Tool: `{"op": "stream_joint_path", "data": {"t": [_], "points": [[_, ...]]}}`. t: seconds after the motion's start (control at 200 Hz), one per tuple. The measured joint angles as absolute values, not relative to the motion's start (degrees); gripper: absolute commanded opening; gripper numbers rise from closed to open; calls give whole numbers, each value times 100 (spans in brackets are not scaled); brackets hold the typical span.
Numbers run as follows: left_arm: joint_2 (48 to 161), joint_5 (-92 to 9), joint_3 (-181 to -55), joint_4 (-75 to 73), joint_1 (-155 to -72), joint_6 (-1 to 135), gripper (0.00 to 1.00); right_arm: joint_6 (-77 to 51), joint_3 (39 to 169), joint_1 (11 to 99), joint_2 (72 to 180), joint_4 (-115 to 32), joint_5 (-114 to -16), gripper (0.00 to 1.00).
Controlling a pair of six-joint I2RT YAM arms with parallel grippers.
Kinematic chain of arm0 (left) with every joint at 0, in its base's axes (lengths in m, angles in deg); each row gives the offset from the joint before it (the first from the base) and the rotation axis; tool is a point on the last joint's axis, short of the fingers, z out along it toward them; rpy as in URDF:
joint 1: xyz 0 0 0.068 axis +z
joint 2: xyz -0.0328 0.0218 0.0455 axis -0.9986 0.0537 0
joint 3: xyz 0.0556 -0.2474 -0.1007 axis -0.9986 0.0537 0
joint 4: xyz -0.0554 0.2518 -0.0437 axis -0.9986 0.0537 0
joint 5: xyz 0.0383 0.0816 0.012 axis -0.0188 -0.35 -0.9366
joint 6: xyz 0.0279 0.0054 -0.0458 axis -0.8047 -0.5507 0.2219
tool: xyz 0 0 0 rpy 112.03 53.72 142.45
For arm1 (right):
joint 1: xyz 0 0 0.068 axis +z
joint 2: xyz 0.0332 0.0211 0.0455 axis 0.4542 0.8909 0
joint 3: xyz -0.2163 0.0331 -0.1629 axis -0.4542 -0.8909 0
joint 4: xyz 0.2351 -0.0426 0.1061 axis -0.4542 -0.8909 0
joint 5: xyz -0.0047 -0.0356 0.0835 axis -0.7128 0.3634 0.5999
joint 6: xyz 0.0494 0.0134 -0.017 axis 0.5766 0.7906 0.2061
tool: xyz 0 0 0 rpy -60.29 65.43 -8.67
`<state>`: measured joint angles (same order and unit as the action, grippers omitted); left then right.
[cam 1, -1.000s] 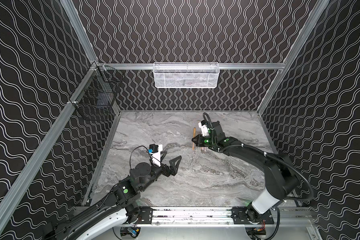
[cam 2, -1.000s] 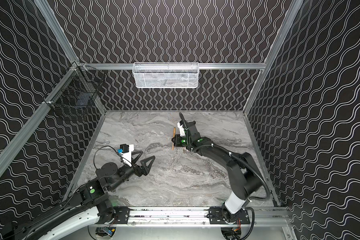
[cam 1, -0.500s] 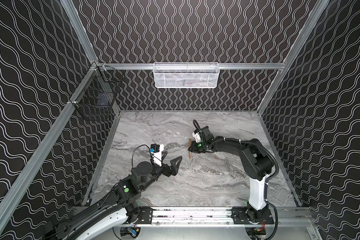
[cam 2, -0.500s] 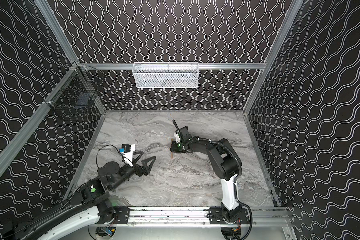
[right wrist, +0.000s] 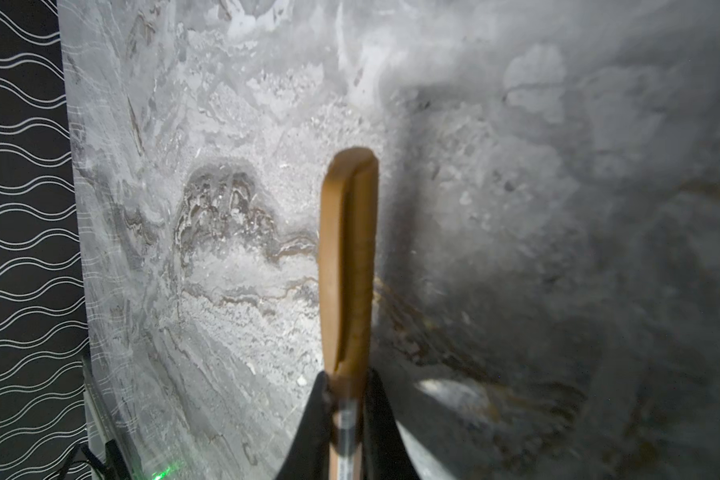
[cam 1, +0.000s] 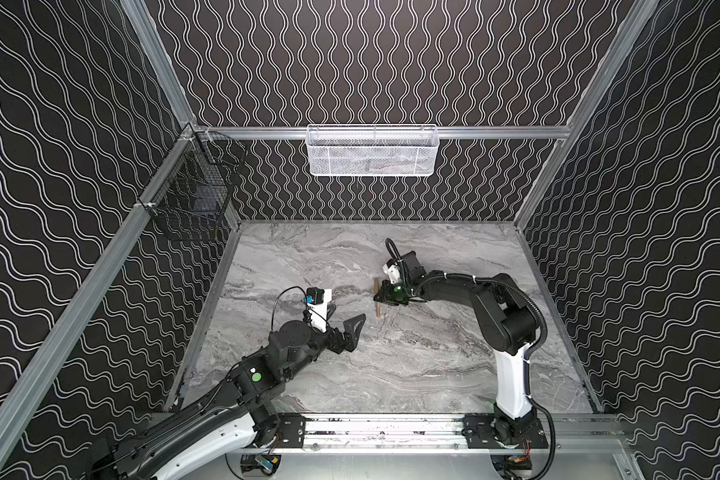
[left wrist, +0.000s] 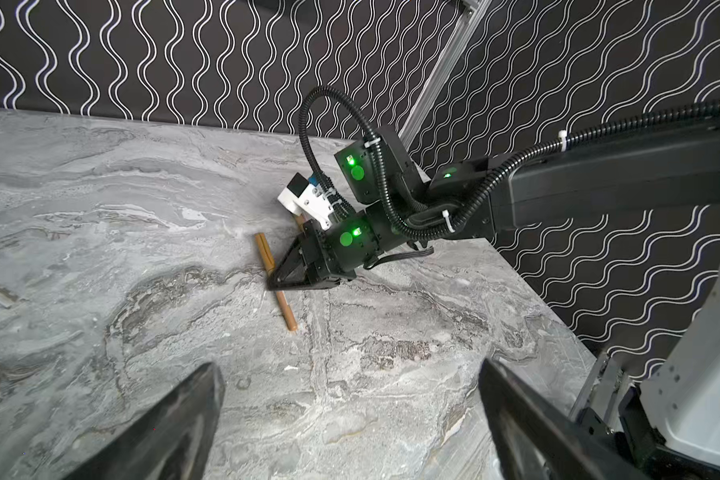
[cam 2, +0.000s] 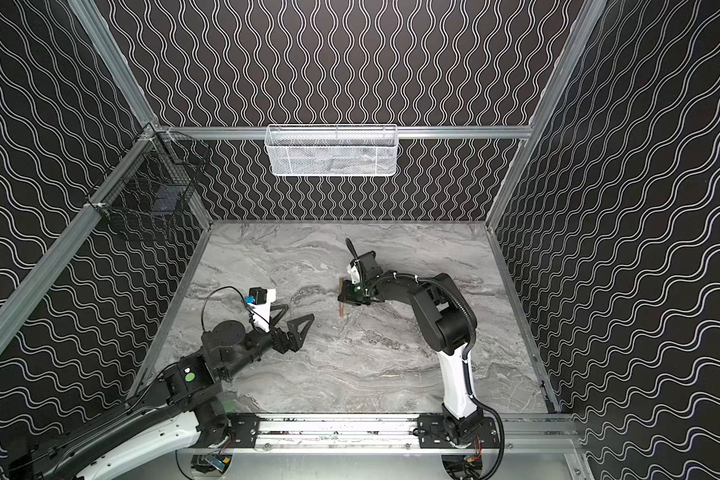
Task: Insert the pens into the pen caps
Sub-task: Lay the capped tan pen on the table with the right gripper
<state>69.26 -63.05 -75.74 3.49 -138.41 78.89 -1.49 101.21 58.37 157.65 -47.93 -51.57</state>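
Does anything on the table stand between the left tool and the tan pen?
Nothing visible does: only bare table lies between the open left tool and the pen. The right tool is closed around the pen's middle, though, so that part is taken.

place: probably a robotics lab cell | cues: aluminium frame point(cam 1: 495, 133), patterned walls point(cam 1: 371, 62), two rail-mounted arms point(cam 1: 512, 374)

slim tan-orange pen point(left wrist: 286, 308), cap point(left wrist: 263, 251) on, lying flat
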Motion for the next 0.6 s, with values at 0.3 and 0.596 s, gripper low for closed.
{"op": "stream_joint_path", "data": {"t": [0.3, 0.596], "points": [[7044, -6283, -8267, 839, -13841, 7776, 99, -118, 10018, 5815, 14679, -5270, -5430, 31], [7586, -7092, -9458, 1837, -13852, 7420, 99, -499, 9078, 5815, 11621, -5256, -5723, 99]]}}
